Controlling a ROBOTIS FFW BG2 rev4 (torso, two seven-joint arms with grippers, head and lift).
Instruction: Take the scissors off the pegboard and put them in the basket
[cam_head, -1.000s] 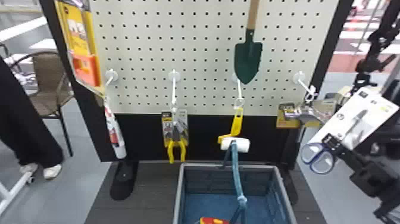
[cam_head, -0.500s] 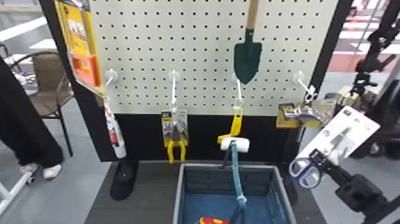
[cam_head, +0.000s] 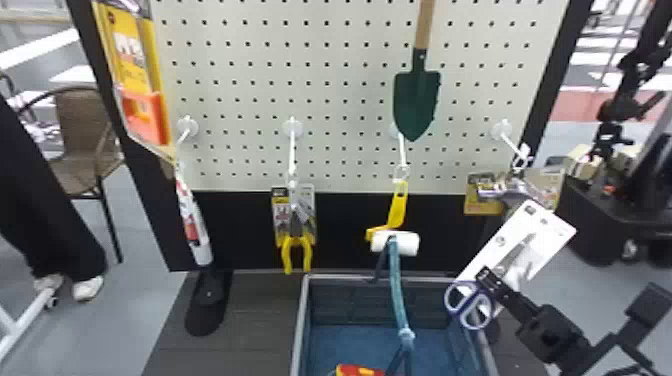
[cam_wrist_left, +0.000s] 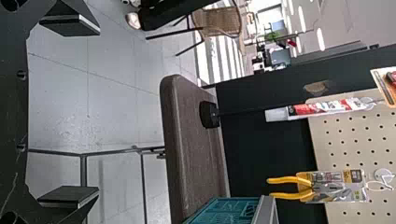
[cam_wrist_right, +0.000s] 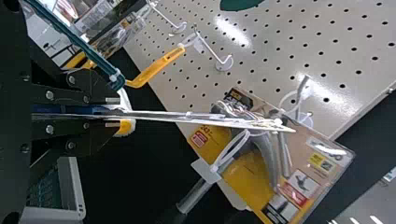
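Observation:
The right gripper (cam_head: 492, 285) is shut on the carded scissors (cam_head: 520, 250), whose white card tilts up and right over the basket's right rim; the blue-and-white handles hang at its lower end. In the right wrist view the gripper (cam_wrist_right: 112, 112) pinches the pack, and the scissors card (cam_wrist_right: 210, 120) shows edge-on. The basket (cam_head: 301, 325) is grey-rimmed with a blue floor. Behind it stands the pegboard (cam_head: 345, 100). In the left wrist view the left gripper (cam_wrist_left: 70, 109) has its fingers wide apart with nothing between them.
A teal bar rises from the basket, near a hanging yellow tool (cam_head: 398, 205) with a white head. Yellow pliers (cam_head: 296, 240), a white tube (cam_head: 194, 225) and a carded metal tool (cam_head: 487, 192) hang from hooks. A red-and-yellow item (cam_head: 357, 370) lies in the basket.
The right gripper has carried the scissors left and somewhat downward, from right of the basket to its right rim. The hanging tools look unmoved.

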